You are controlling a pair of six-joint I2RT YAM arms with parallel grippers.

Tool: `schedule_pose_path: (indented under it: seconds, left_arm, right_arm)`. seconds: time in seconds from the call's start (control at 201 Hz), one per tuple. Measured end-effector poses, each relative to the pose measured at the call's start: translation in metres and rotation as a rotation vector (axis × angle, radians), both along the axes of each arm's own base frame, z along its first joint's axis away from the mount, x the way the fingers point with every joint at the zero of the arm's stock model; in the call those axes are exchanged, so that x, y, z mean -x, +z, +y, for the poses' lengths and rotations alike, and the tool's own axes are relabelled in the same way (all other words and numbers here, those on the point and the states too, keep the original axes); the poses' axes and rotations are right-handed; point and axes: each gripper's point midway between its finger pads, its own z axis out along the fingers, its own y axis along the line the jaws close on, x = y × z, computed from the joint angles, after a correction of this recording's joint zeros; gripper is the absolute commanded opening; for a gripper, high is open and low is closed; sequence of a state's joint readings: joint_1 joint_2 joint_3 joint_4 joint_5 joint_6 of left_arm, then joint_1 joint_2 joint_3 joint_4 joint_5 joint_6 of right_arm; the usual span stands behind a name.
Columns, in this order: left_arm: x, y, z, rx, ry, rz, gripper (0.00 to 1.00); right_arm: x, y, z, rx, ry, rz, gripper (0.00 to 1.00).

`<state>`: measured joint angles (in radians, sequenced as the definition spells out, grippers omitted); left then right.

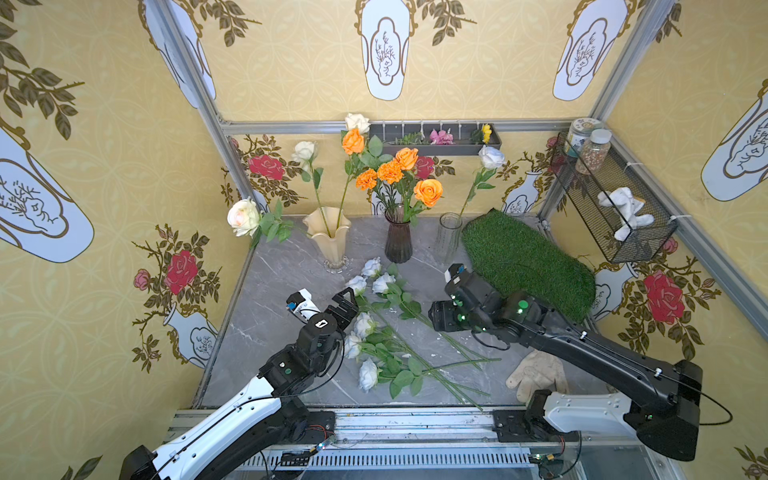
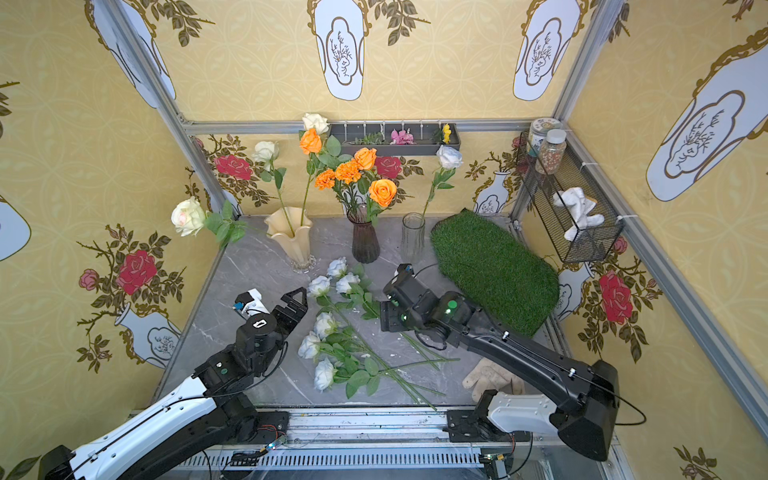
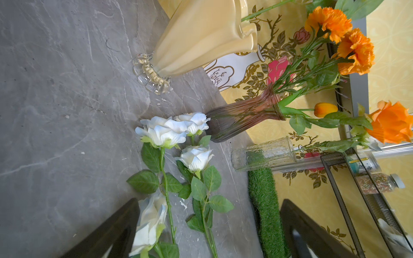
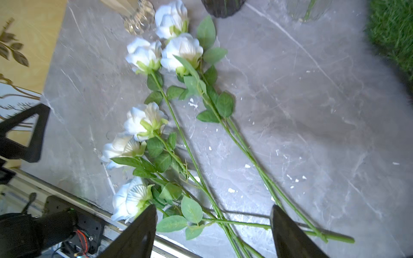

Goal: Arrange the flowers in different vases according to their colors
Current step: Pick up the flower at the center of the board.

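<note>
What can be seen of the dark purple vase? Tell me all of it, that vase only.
The dark purple vase looks like translucent ribbed glass: a rounded body, a narrower neck, a flared rim. It stands upright on the grey tabletop, between the cream-yellow vase and the clear glass vase, apart from both. It holds orange roses and marigolds on green stems. A pale rose head lies close to its foot; whether they touch cannot be told.

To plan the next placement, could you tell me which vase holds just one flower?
The clear vase, beside the grass mat: one pale rose stands in it; the cream vase and purple vase each hold several.
</note>
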<state>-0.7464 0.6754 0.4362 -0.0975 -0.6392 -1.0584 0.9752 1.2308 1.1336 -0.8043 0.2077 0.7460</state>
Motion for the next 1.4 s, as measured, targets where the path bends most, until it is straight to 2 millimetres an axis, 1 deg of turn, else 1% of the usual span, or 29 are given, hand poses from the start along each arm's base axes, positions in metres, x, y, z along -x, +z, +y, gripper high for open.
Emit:
schedule_pose_path:
  seconds: [0.075, 0.11, 0.214, 0.269, 0.379, 0.423, 0.468, 0.518, 0.578, 0.648, 0.688, 0.722, 0.807, 0.892, 0.967, 1.021, 1.071, 1.126, 1.156, 1.255, 1.405]
  left_arm:
    - [0.0, 0.0, -0.003, -0.013, -0.02, 0.012, 1.0]
    - [0.0, 0.001, -0.005, -0.018, -0.029, 0.018, 1.0]
    - [0.0, 0.002, -0.01, -0.027, -0.051, 0.037, 1.0]
    - [0.0, 0.0, -0.012, -0.035, -0.061, 0.054, 1.0]
    - [-0.002, 0.004, -0.017, -0.047, -0.071, 0.076, 1.0]
    - [-0.005, 0.005, -0.021, -0.055, -0.076, 0.094, 0.99]
    - [-0.009, 0.005, -0.027, -0.062, -0.084, 0.118, 0.98]
    - [-0.015, 0.003, -0.038, -0.073, -0.101, 0.151, 0.98]
    - [-0.017, -0.006, -0.054, -0.102, -0.136, 0.202, 1.0]
    - [-0.017, -0.01, -0.063, -0.123, -0.153, 0.239, 1.0]
    - [-0.018, -0.008, -0.064, -0.125, -0.153, 0.242, 1.0]
    - [-0.018, -0.007, -0.063, -0.126, -0.145, 0.239, 1.0]
    - [-0.016, -0.007, -0.059, -0.125, -0.139, 0.234, 1.0]
    - [-0.01, -0.015, -0.054, -0.123, -0.141, 0.235, 1.0]
    - [-0.007, -0.023, -0.052, -0.112, -0.137, 0.24, 1.0]
    - [-0.006, -0.029, -0.051, -0.095, -0.133, 0.24, 1.0]
    - [-0.005, -0.034, -0.051, -0.084, -0.135, 0.239, 1.0]
    - [-0.005, -0.038, -0.052, -0.074, -0.137, 0.235, 1.0]
    - [-0.005, -0.039, -0.053, -0.066, -0.135, 0.234, 1.0]
    - [-0.009, -0.038, -0.057, -0.042, -0.134, 0.22, 1.0]
    - [-0.011, -0.034, -0.059, -0.029, -0.135, 0.205, 1.0]
  right_arm:
    - [0.016, -0.012, 0.011, 0.024, 0.005, 0.014, 0.83]
    - [0.02, -0.017, 0.015, 0.036, -0.005, 0.014, 0.84]
    - [0.023, -0.027, 0.015, 0.067, -0.071, 0.006, 0.86]
    - [0.021, -0.025, 0.011, 0.069, -0.113, -0.008, 0.88]
    - [0.022, -0.009, 0.007, 0.024, -0.155, -0.073, 0.92]
    - [0.023, -0.009, -0.001, 0.005, -0.181, -0.085, 0.92]
    - [0.022, -0.013, -0.014, 0.006, -0.214, -0.091, 0.92]
    - [0.021, -0.021, -0.03, 0.017, -0.248, -0.088, 0.92]
    - [0.017, -0.032, -0.046, -0.007, -0.295, -0.06, 0.91]
    - [0.008, -0.049, -0.062, -0.03, -0.346, -0.018, 0.9]
    - [0.005, -0.062, -0.071, -0.03, -0.372, 0.014, 0.89]
    - [0.004, -0.074, -0.075, -0.037, -0.383, 0.051, 0.87]
    - [0.0, -0.095, -0.079, -0.071, -0.393, 0.136, 0.84]
    - [-0.01, -0.104, -0.074, -0.092, -0.377, 0.181, 0.8]
    - [-0.019, -0.11, -0.061, -0.118, -0.33, 0.24, 0.72]
    - [-0.032, -0.113, -0.052, -0.126, -0.302, 0.269, 0.66]
    - [-0.044, -0.116, -0.046, -0.122, -0.277, 0.289, 0.58]
    - [-0.057, -0.122, -0.035, -0.118, -0.239, 0.316, 0.45]
    - [-0.064, -0.125, -0.028, -0.12, -0.213, 0.328, 0.41]
    - [-0.077, -0.137, -0.013, -0.114, -0.154, 0.372, 0.39]
    - [-0.081, -0.148, -0.005, -0.098, -0.112, 0.403, 0.41]
